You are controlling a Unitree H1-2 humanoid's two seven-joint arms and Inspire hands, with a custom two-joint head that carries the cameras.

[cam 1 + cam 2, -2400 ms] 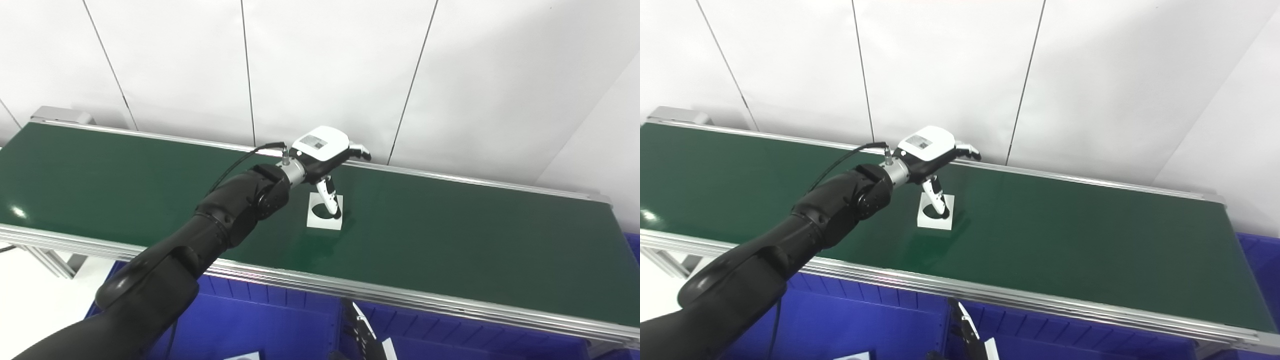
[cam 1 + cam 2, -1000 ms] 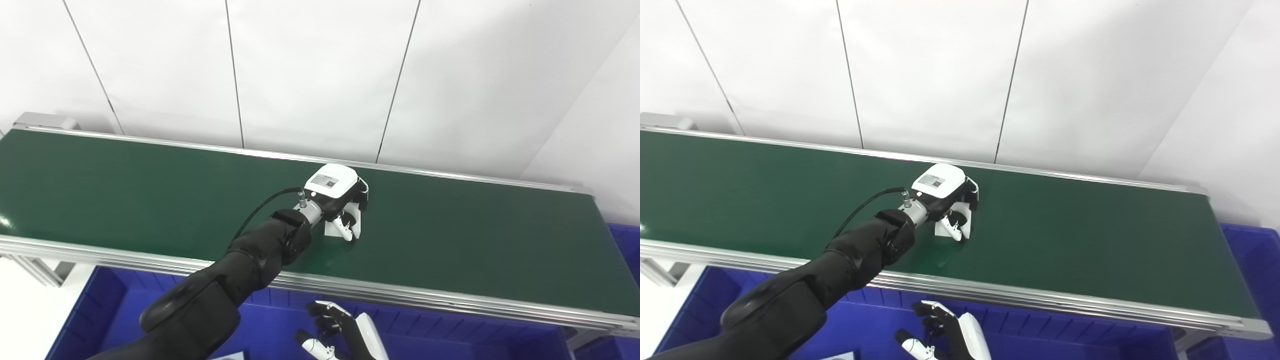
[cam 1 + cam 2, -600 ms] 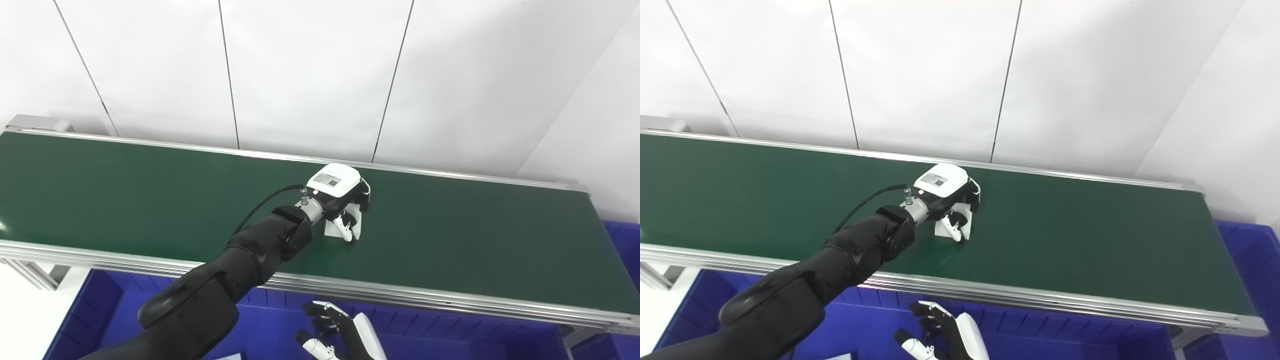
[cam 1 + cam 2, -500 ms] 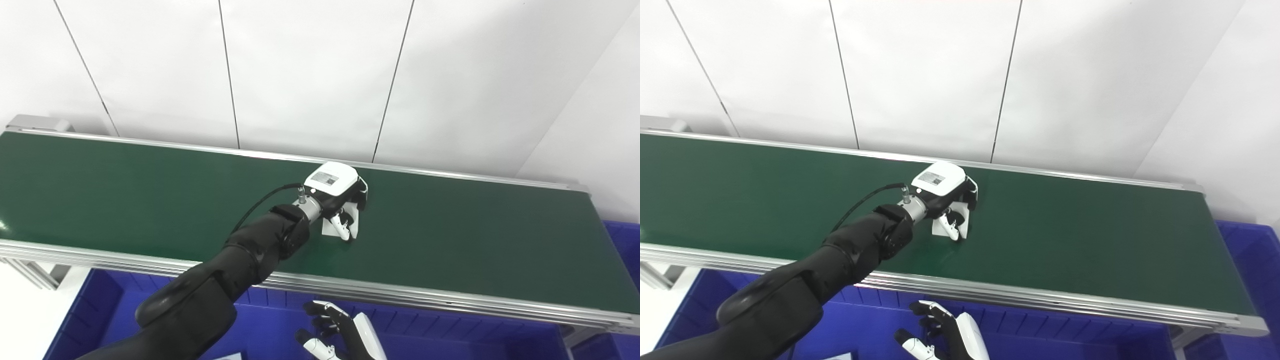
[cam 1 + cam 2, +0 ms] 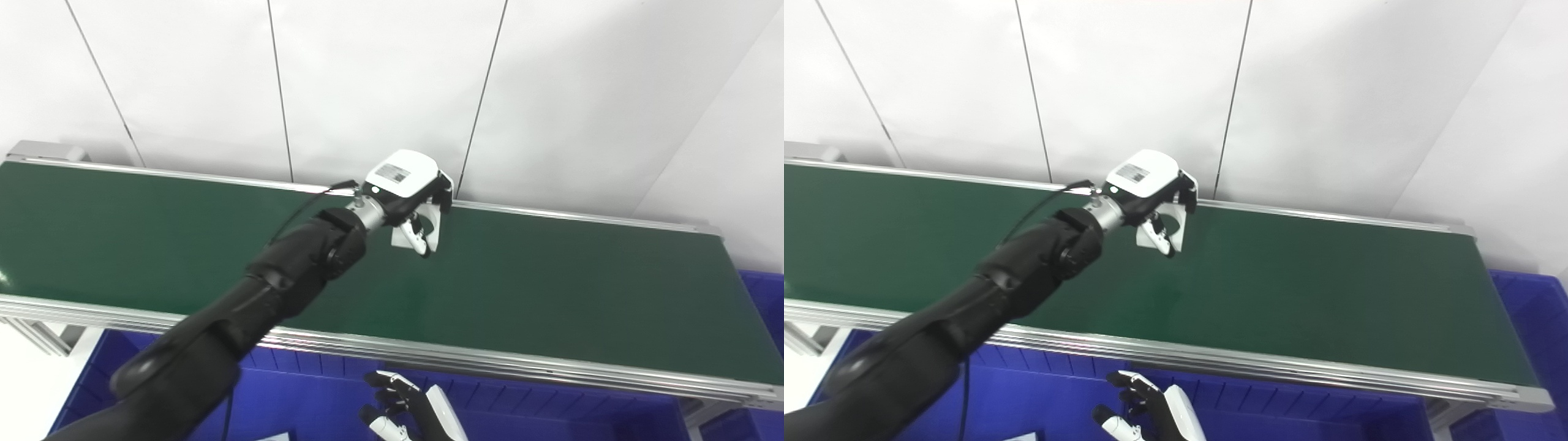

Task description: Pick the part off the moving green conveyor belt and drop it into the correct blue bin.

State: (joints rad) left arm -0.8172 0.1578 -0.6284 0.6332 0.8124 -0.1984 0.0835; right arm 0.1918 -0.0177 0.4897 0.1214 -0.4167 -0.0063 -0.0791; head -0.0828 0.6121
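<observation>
My left hand is shut on a flat white square part with a round hole and holds it raised above the green conveyor belt, near the belt's far edge. The part hangs tilted below the palm, largely covered by the fingers. It also shows in the right eye view. My right hand is low at the bottom edge, over the blue bins, with its fingers spread and nothing in it.
Blue bins run below the belt's near aluminium rail; another blue bin shows at the belt's right end. A white panelled wall stands behind the belt.
My left hand closed on the white part on the belt, then lifted it up and towards the far rail. The right hand came further into view below and stayed low.
</observation>
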